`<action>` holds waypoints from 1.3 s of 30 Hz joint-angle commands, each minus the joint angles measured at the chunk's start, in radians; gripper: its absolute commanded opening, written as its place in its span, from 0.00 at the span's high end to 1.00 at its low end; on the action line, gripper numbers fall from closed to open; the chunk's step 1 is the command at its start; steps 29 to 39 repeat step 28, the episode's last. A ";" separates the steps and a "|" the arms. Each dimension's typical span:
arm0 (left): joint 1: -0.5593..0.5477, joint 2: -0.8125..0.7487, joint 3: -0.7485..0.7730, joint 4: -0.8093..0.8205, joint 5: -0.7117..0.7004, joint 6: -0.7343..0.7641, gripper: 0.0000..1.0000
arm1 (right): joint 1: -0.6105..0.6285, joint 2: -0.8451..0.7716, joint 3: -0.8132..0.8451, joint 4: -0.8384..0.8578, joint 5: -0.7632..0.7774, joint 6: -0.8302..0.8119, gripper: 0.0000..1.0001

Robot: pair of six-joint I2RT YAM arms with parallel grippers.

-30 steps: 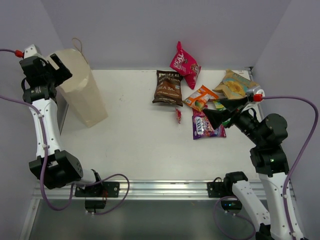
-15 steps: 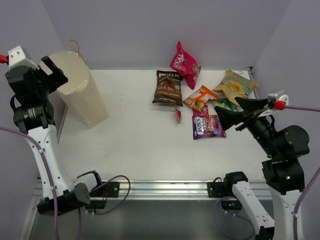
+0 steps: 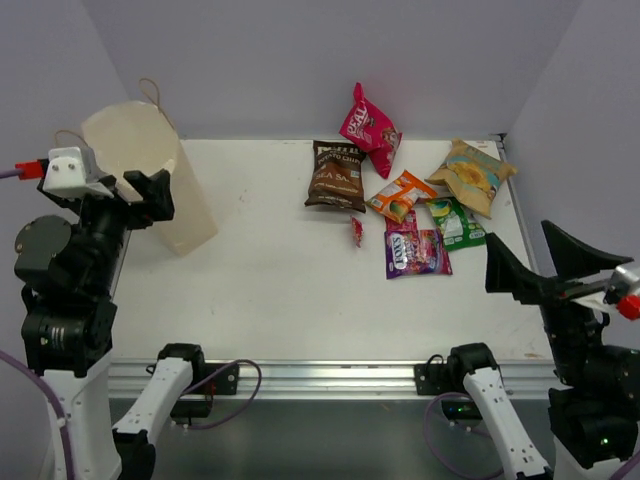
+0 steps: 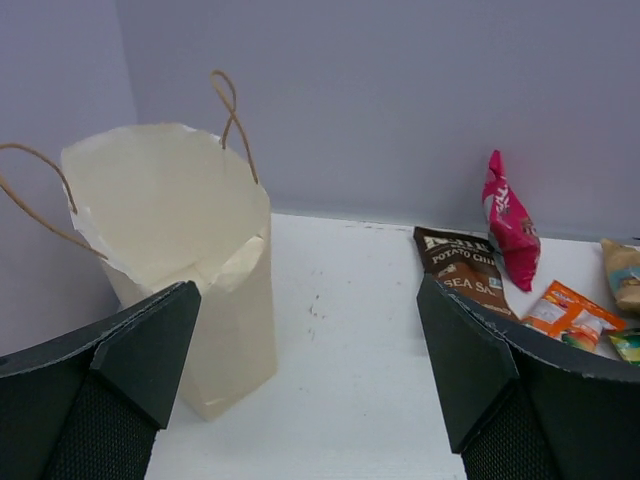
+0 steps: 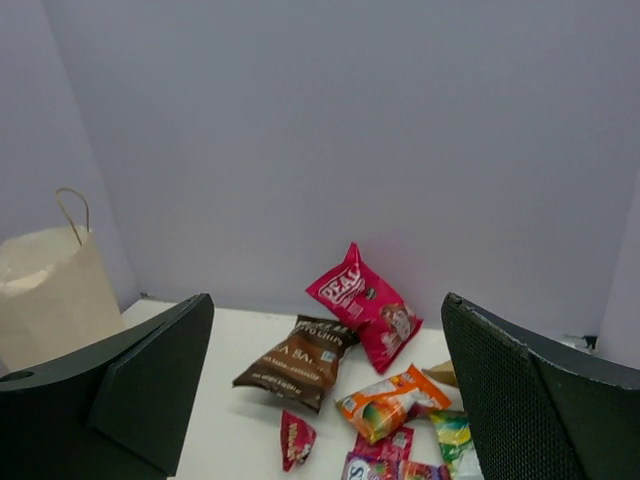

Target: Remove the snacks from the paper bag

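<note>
The paper bag [image 3: 150, 185] stands upright at the table's left with its mouth open; no packet shows inside it in the left wrist view [image 4: 170, 250]. The snacks lie at the back right: dark brown [image 3: 336, 175], magenta [image 3: 370, 128], orange [image 3: 402, 194], tan-yellow [image 3: 472, 175], green [image 3: 456, 221], purple [image 3: 415, 252] and a tiny red one [image 3: 356, 231]. My left gripper [image 3: 130, 200] is open and empty, raised on the near side of the bag. My right gripper [image 3: 545, 268] is open and empty, raised near the table's right front, apart from the packets.
The purple back wall runs behind the table; the magenta packet [image 5: 365, 305] leans on it. The white table [image 3: 280, 280] ends in a metal rail [image 3: 320, 375] at the near edge, where both arm bases are bolted.
Both arms have pulled back toward the near edge and risen. The left gripper has left the bag's top rim. The right gripper has moved away from the green and purple packets.
</note>
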 commanded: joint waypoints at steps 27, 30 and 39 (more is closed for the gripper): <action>-0.157 -0.175 -0.116 0.027 -0.035 0.083 0.00 | 0.044 -0.123 -0.047 0.106 0.117 -0.100 0.01; -0.159 -0.177 -0.123 0.034 -0.034 0.083 0.00 | 0.044 -0.115 -0.048 0.110 0.117 -0.097 0.01; -0.159 -0.177 -0.123 0.034 -0.034 0.083 0.00 | 0.044 -0.115 -0.048 0.110 0.117 -0.097 0.01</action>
